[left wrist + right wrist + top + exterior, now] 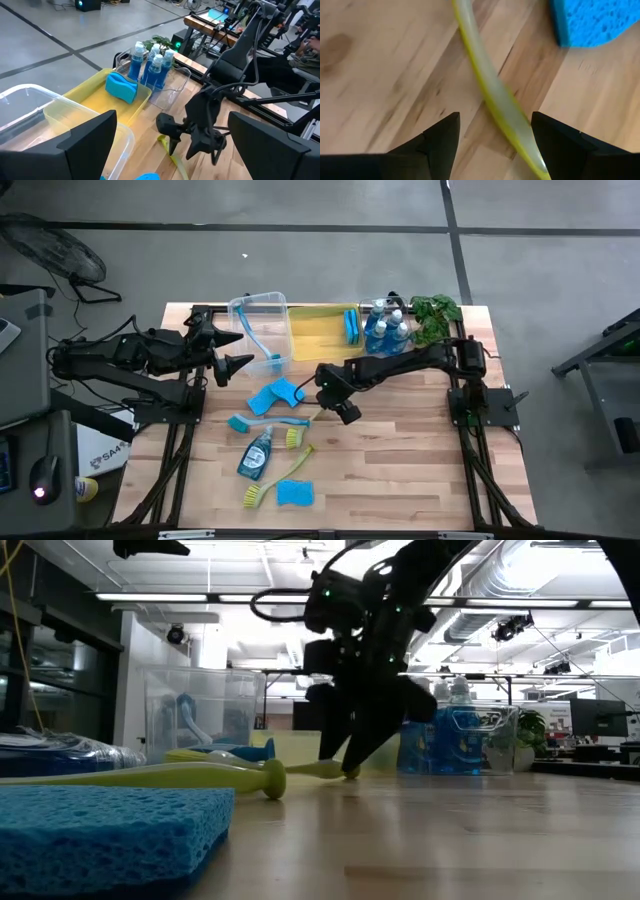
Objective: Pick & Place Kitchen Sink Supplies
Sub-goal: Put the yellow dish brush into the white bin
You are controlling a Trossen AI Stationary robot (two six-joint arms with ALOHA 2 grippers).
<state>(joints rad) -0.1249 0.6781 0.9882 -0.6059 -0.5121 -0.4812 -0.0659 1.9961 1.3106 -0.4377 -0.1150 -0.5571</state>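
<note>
- The right arm reaches from the right side across the table's middle; its gripper (338, 406) points down over the wood, just above the board in the low view, jaws apart and holding nothing.
- The left arm waits at the left edge beside the clear bin (259, 320); its gripper (232, 350) is spread wide and empty.
- A yellow-green brush handle (492, 95) runs between the right gripper's fingers (437, 140) in the right wrist view, lying flat on the table; I cannot tell whether they touch it.
- A sponge (277, 395) lies just left of that gripper, and its corner shows in the right wrist view.
- Nearer the front edge lie a blue brush (262, 425), a soap bottle (255, 456) on its side, a second yellow-green brush (272, 483) and another sponge (294, 493).
- The yellow bin (322, 332) at the back holds a sponge (351, 326); the clear bin holds a blue brush (262, 344).
- More soap bottles (387, 328) stand upright beside the yellow bin, next to a plant (434, 314).
</note>
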